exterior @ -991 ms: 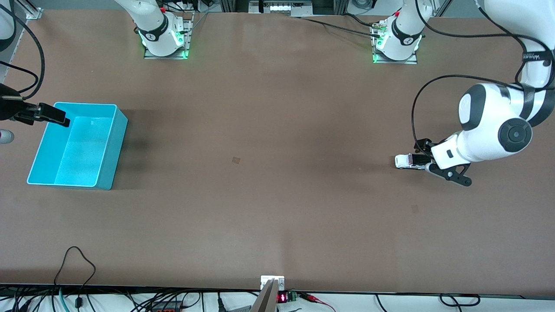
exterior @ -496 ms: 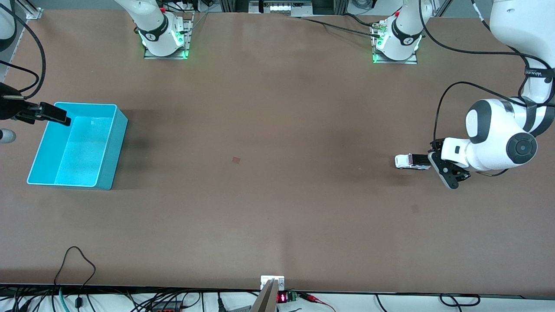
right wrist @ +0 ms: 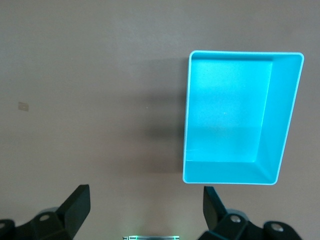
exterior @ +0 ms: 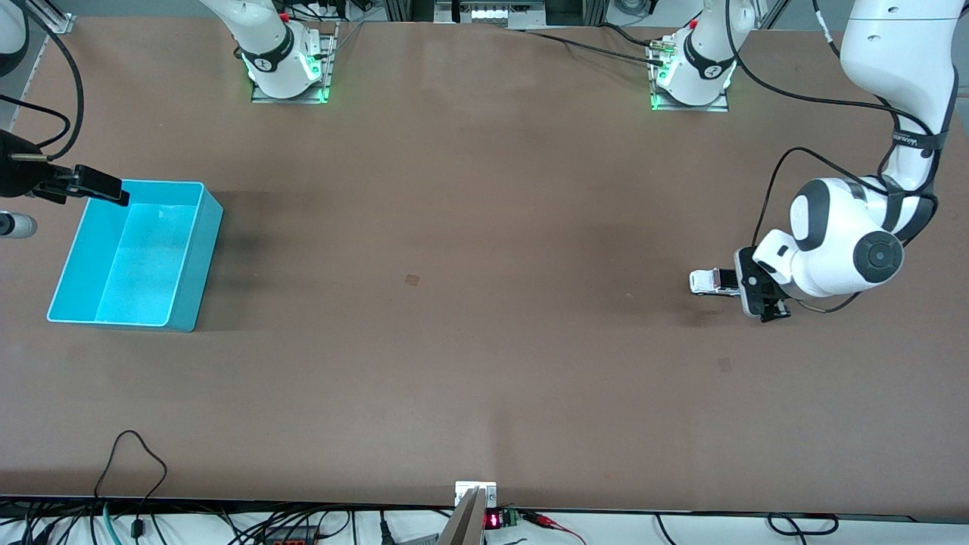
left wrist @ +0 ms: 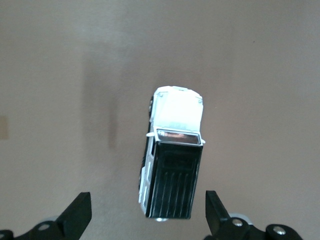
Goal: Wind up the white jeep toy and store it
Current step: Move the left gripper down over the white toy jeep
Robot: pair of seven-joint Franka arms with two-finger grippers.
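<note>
Item one, as I see it: small white jeep toy (exterior: 711,282) with ribbed black roof, glossy hood, standing on the matte brown table (exterior: 484,303) at the left arm's end. My left gripper (left wrist: 147,215) hangs over its rear, fingers apart. Right gripper (right wrist: 145,210), fingers spread, waits beside the smooth turquoise rectangular plastic bin (exterior: 132,253).

The light is bright and even, and it comes from above me. My table (exterior: 484,303) looks soft brown with pale shiny patches near the top middle. The turquoise bin (exterior: 189,257) throws a dark shadow beside it. The white jeep toy (left wrist: 172,160) glows too bright on its hood. Green lights shine at my bases (exterior: 288,79).
</note>
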